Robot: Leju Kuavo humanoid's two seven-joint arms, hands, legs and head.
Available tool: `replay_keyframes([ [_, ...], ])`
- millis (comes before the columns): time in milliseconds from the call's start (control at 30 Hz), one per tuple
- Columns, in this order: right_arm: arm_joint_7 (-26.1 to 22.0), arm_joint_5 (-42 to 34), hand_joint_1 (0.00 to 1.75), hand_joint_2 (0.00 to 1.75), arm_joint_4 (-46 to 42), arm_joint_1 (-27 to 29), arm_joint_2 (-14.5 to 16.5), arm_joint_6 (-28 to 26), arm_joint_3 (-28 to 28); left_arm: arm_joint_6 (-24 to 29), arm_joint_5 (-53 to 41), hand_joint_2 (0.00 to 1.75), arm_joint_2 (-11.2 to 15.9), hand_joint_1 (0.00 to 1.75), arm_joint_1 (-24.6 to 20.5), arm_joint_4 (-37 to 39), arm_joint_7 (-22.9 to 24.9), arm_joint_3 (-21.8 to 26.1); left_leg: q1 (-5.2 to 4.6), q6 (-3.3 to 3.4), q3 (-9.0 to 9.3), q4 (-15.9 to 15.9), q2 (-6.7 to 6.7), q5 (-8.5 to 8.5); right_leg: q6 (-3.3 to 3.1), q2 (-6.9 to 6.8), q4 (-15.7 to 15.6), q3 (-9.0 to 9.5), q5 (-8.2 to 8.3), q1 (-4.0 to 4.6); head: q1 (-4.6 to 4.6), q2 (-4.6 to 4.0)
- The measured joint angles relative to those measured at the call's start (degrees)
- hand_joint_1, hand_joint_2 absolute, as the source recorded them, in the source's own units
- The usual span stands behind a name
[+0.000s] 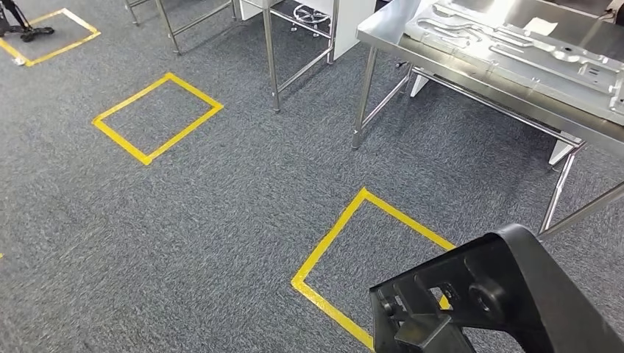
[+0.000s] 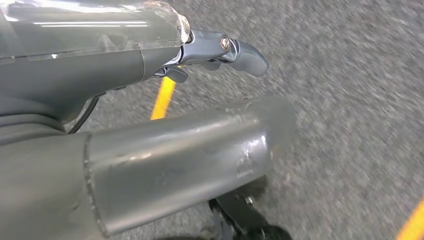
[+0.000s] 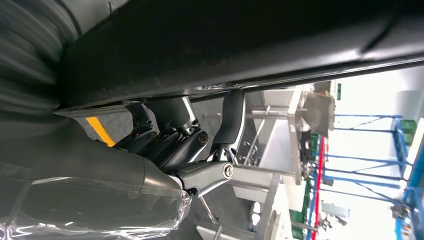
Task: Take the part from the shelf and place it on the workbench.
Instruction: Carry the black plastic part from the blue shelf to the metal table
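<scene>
Here, right robot hand [image 3: 190, 150] gripping unlabelled black part [image 1: 500, 301].

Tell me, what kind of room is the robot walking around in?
Probably a factory workshop or robot test floor. Yellow tape squares mark spots on grey carpet, a steel workbench holds a pressed metal panel, and the right hand carries a big black part.
</scene>
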Motion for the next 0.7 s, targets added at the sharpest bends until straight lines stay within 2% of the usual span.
replay_keyframes([
  [33,-0.05,0.08,1.75,1.75,0.0,-0.01,0.0,-0.03,0.0,-0.02,-0.01,0.0,-0.04,0.0,0.11,0.0,0.0,0.0,-0.03,-0.12,0.81,-0.06,0.3,-0.69,-0.42,-0.55,-3.36,0.36,3.23,0.14,0.03,0.0],
  [67,-0.08,0.23,1.75,1.75,0.02,-0.03,0.0,-0.14,0.0,-0.04,-0.03,0.0,-0.12,0.0,0.15,0.0,0.0,0.01,-0.09,-0.35,1.5,-0.08,0.59,-1.31,-0.79,-1.07,-6.06,0.67,5.62,0.45,-0.03,0.0],
  [100,-0.1,0.5,1.75,1.75,-0.02,-0.01,0.0,-0.34,0.0,-0.05,-0.07,0.0,-0.2,0.0,0.1,0.0,0.01,0.01,-0.12,-0.7,1.91,-0.13,0.87,-1.84,-1.21,-1.46,-7.95,0.88,7.23,0.76,-0.06,0.0],
  [133,-0.14,0.84,1.75,1.75,-0.1,0.06,0.0,-0.64,0.0,-0.07,-0.09,0.0,-0.27,0.0,0.02,0.0,0.01,0.02,-0.13,-1.12,2.26,-0.25,1.07,-2.25,-1.55,-1.58,-8.84,0.9,8.01,1.04,-0.08,0.0],
  [200,-0.24,1.59,1.75,1.75,-0.35,0.18,0.0,-1.14,0.03,-0.09,-0.16,0.0,-0.34,0.0,-0.38,0.0,0.03,0.02,-0.16,-1.92,3.12,-0.11,1.43,-2.37,-2.13,-1.12,-9.3,1.44,7.62,1.18,-0.12,0.0],
  [267,-0.38,1.96,1.75,1.75,-0.49,0.19,0.02,-1.25,0.11,-0.12,-0.29,0.0,-0.38,0.0,-0.61,0.0,0.04,0.02,-0.08,-2.36,3.11,2.1,1.02,-2.38,-2.69,-0.65,-10.18,3.01,7.25,0.88,-0.26,0.0],
  [333,-0.48,1.91,1.75,1.75,-0.52,0.07,0.07,-1.03,0.22,-0.15,-0.45,0.0,-0.4,0.0,-0.74,0.0,0.05,0.01,0.06,-2.66,0.33,7.41,0.09,-3.91,-3.17,-0.17,-10.83,4.51,6.73,0.62,-0.58,0.0],
  [400,-0.49,1.78,1.75,1.75,-0.51,-0.03,0.09,-0.79,0.3,-0.19,-0.52,0.0,-0.42,0.0,-0.59,0.0,0.07,0.01,0.11,-3.06,-4.02,13.18,-0.51,-6.88,-3.43,0.78,-10.92,5.31,6.12,0.58,-0.87,-0.01],
  [433,-0.48,1.75,1.75,1.75,-0.5,-0.04,0.09,-0.7,0.31,-0.2,-0.55,0.0,-0.43,0.0,-0.46,0.0,0.09,0.0,0.13,-3.19,-5.74,14.6,-0.62,-7.74,-3.45,1.47,-10.91,5.74,5.78,0.59,-0.91,-0.02],
  [467,-0.48,1.74,1.75,1.75,-0.49,-0.04,0.09,-0.67,0.31,-0.2,-0.56,0.0,-0.42,0.0,-0.36,0.0,0.1,0.01,0.14,-3.23,-6.74,14.37,-0.71,-7.39,-3.4,2.23,-10.91,6.24,5.41,0.59,-0.95,-0.01],
  [500,-0.47,1.72,1.75,1.75,-0.49,-0.04,0.09,-0.64,0.31,-0.2,-0.56,0.0,-0.42,0.0,-0.32,0.0,0.1,0.02,0.14,-3.17,-6.92,12.43,-0.88,-5.63,-3.31,2.96,-10.9,6.82,5.03,0.57,-0.97,-0.01],
  [533,-0.47,1.71,1.75,1.75,-0.49,-0.04,0.09,-0.61,0.31,-0.2,-0.56,0.0,-0.4,0.0,-0.29,0.0,0.11,0.02,0.14,-3.03,-6.54,9.15,-1.38,-2.69,-3.18,3.65,-10.89,7.43,4.62,0.53,-0.97,-0.01],
  [567,-0.47,1.69,1.75,1.75,-0.48,-0.05,0.09,-0.57,0.3,-0.23,-0.55,0.0,-0.39,0.0,-0.26,0.0,0.13,0.02,0.15,-2.81,-6.14,6.18,-2.5,0.04,-3.0,4.25,-10.89,7.91,4.24,0.46,-0.93,-0.01],
  [600,-0.47,1.67,1.75,1.75,-0.47,-0.08,0.09,-0.55,0.3,-0.27,-0.52,0.0,-0.38,0.0,-0.24,0.0,0.14,0.03,0.12,-2.6,-5.91,3.79,-3.66,1.56,-2.77,4.88,-10.81,8.07,3.95,0.34,-0.82,-0.01],
  [633,-0.46,1.63,1.75,1.75,-0.45,-0.11,0.09,-0.49,0.31,-0.31,-0.49,0.0,-0.38,0.0,-0.23,0.0,0.16,0.04,0.04,-2.35,-5.86,2.41,-4.65,2.57,-2.44,5.44,-10.73,8.0,3.7,0.2,-0.79,-0.01],
  [667,-0.44,1.6,1.75,1.75,-0.44,-0.11,0.09,-0.39,0.31,-0.35,-0.46,0.0,-0.37,0.0,-0.17,0.0,0.21,0.06,-0.08,-2.01,-5.97,2.21,-5.2,2.61,-2.07,6.0,-10.75,7.84,3.52,0.04,-0.79,-0.01],
  [700,-0.43,1.55,1.75,1.75,-0.45,-0.11,0.09,-0.29,0.32,-0.37,-0.44,0.0,-0.38,0.0,-0.16,0.0,0.23,0.07,-0.19,-1.71,-5.93,1.96,-4.97,2.59,-1.66,6.61,-10.82,7.7,3.43,-0.09,-0.8,-0.01],
])
